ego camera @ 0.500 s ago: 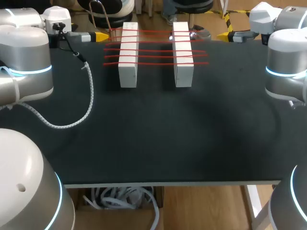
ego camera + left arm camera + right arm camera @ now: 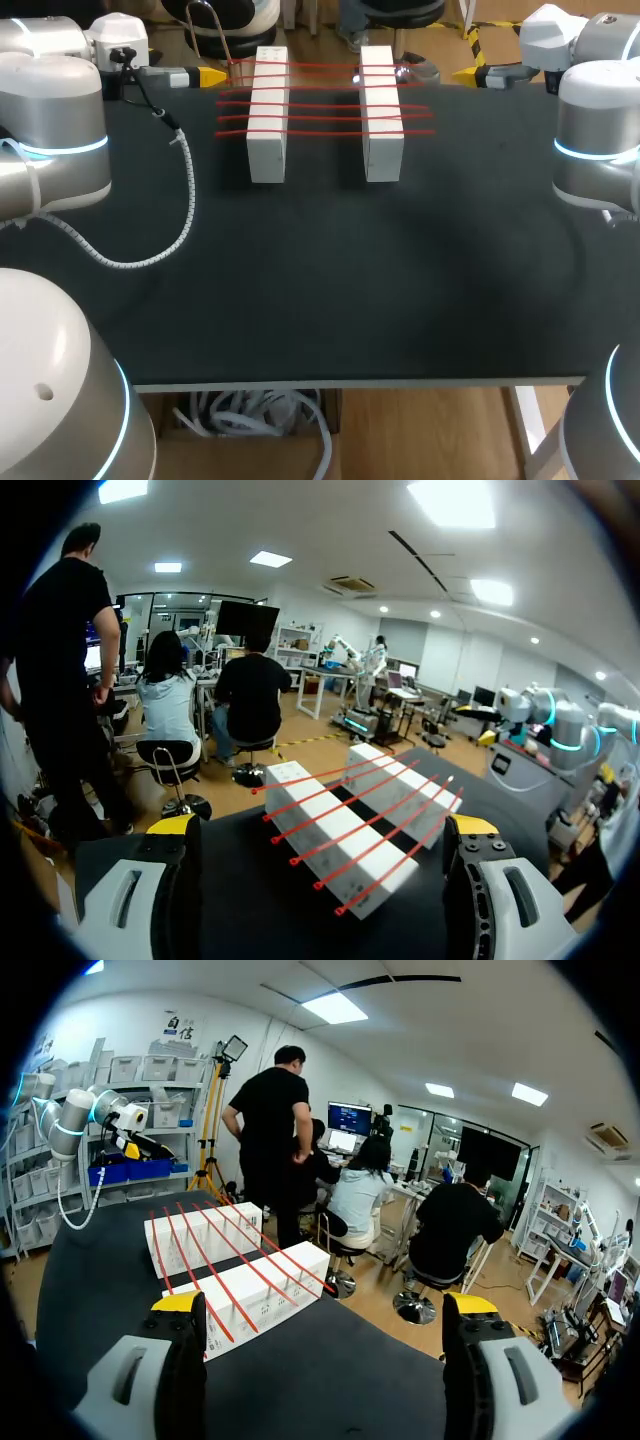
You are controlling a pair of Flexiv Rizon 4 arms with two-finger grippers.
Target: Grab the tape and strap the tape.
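Head view first: six red tape strips (image 2: 325, 103) lay side by side across two white blocks (image 2: 268, 115) near the far edge of the desk (image 2: 320, 300). They bridged the gap between the blocks, an arrangement I judged was meant to hold each strip clear of the surface so a finger could close around it. The left gripper (image 2: 208, 76) hung at the far left corner and the right gripper (image 2: 464, 74) at the far right corner. Each pointed inward along the strips and was well apart from them.

Left wrist view: its fingers (image 2: 165, 880) stood wide apart with nothing between them. The strips (image 2: 370, 820) lay ahead over the blocks, their ends overhanging the nearer block towards the gripper.

Right wrist view: the fingers (image 2: 165, 1360) were likewise spread and empty, with the strips (image 2: 215, 1250) ahead on the blocks. No strip had been grasped yet. The low, sideways pose of both grippers probably suited a level approach to the strip ends.
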